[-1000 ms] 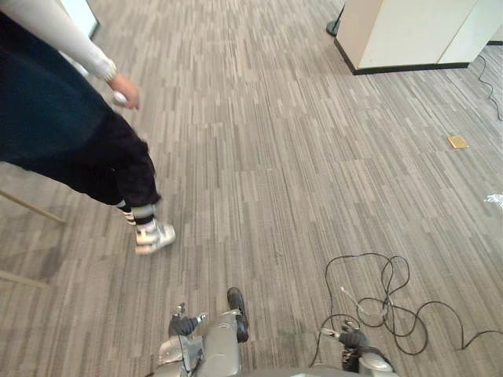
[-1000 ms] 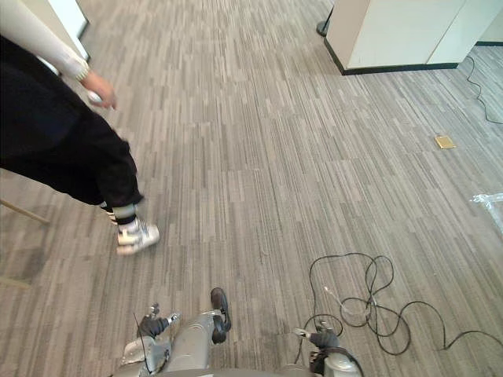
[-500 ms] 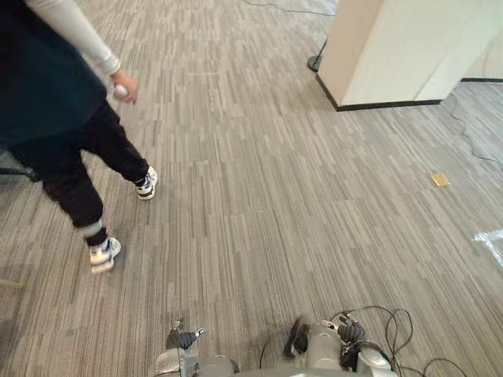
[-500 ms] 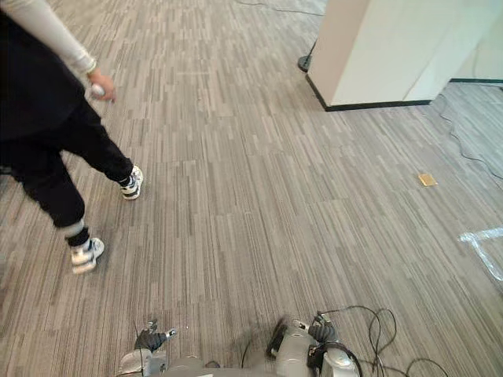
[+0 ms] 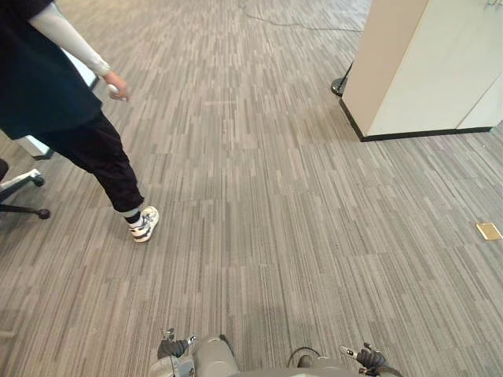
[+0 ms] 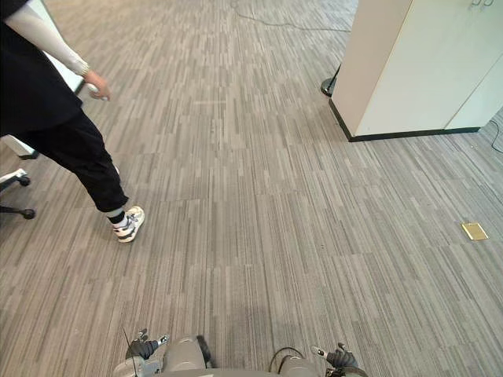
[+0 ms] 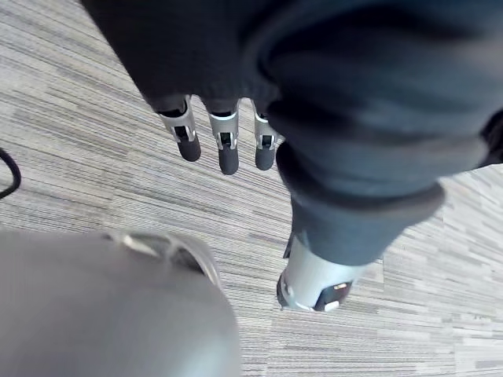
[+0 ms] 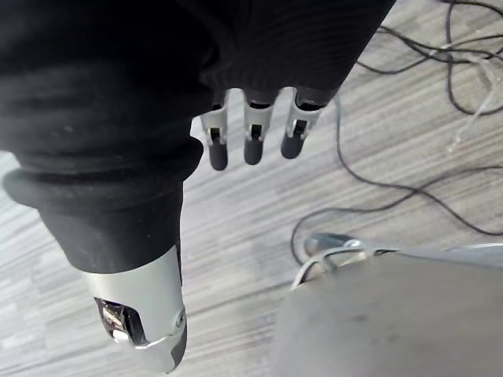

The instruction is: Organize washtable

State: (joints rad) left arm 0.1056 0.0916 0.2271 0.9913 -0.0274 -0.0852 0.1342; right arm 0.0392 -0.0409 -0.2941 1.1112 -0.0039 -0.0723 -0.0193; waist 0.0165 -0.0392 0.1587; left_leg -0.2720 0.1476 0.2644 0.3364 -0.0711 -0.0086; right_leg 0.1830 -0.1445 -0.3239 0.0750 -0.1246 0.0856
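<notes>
My left hand point(image 7: 221, 143) hangs over grey striped carpet point(image 5: 259, 196), its fingers straight and its thumb point(image 7: 314, 284) apart, with nothing in it. My right hand point(image 8: 251, 138) hangs the same way over the carpet, fingers straight and empty, its thumb point(image 8: 141, 323) off to the side. Both hands also peek in at the lower edge of the eye views, the left hand point(image 5: 174, 348) and the right hand point(image 5: 369, 360).
A person point(image 5: 63, 94) in dark clothes with a white sleeve walks at the left, shoe point(image 5: 143, 224) on the carpet. An office chair base point(image 5: 23, 196) stands beside them. A white cabinet point(image 5: 432, 63) stands at the back right, a brass floor plate point(image 5: 488, 230) nearer.
The whole picture has shifted, so the camera has moved. The person has stepped further along at the left. Both hands still hang empty.
</notes>
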